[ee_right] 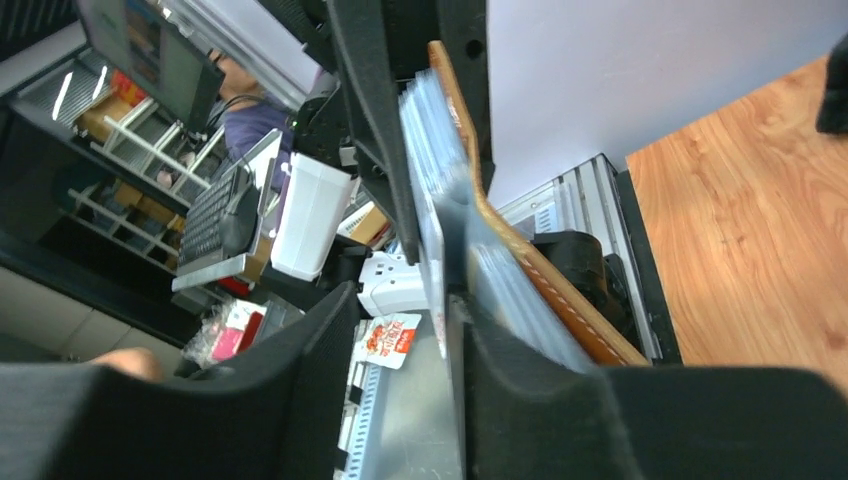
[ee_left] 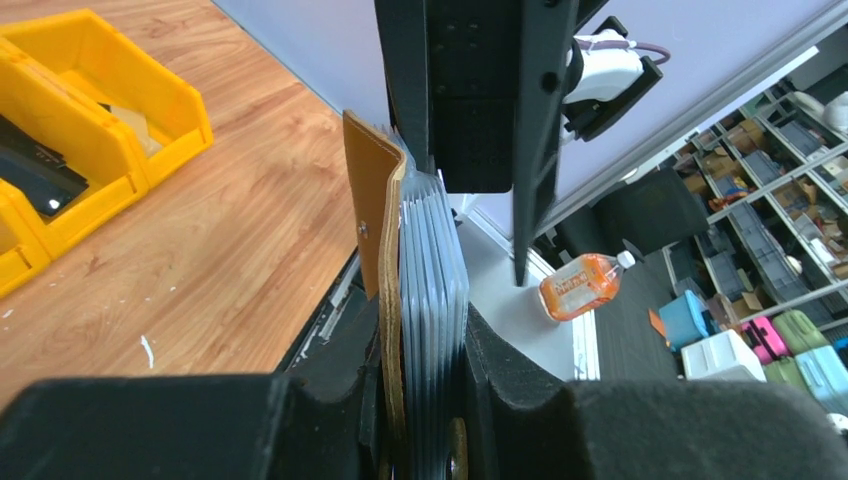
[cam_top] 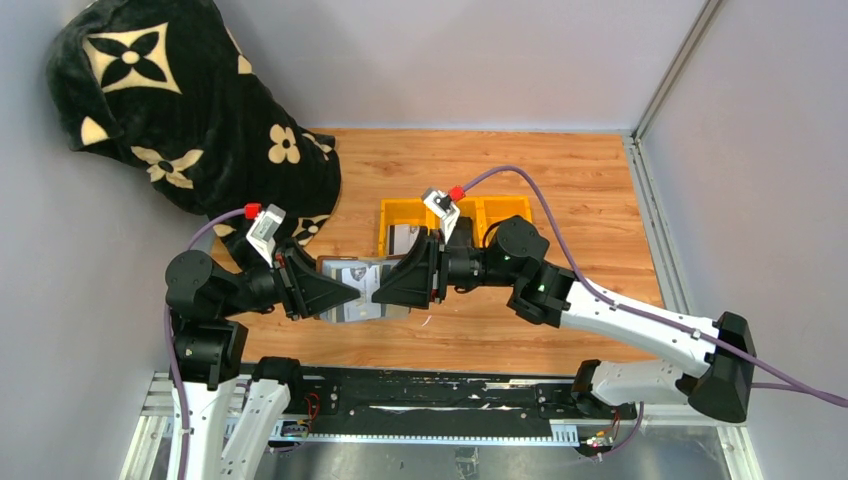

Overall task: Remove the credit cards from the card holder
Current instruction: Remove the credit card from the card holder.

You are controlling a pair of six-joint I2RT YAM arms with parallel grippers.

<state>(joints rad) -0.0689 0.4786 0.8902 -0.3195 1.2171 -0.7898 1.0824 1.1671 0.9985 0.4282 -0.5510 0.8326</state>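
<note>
The card holder (cam_top: 352, 283) is held up above the table between both arms, brown leather cover (ee_left: 370, 190) on one side and a fan of clear sleeves (ee_left: 435, 250) on the other. My left gripper (ee_left: 425, 322) is shut on it, pinching leather and sleeves together. In the right wrist view the holder's stitched leather edge (ee_right: 525, 262) runs past the right finger. My right gripper (ee_right: 400, 300) is only partly open and still opening. One thin grey card or sleeve edge (ee_right: 436, 235) lies against its right finger; I cannot tell which. The left finger (ee_right: 320, 330) stands clear of it.
A yellow three-compartment tray (cam_top: 500, 208) sits just behind the grippers, with a flat card-like piece (cam_top: 405, 240) in its left bin. A black flower-patterned blanket (cam_top: 170, 110) is heaped at the back left. The table's near edge and metal rail (cam_top: 420, 400) lie below.
</note>
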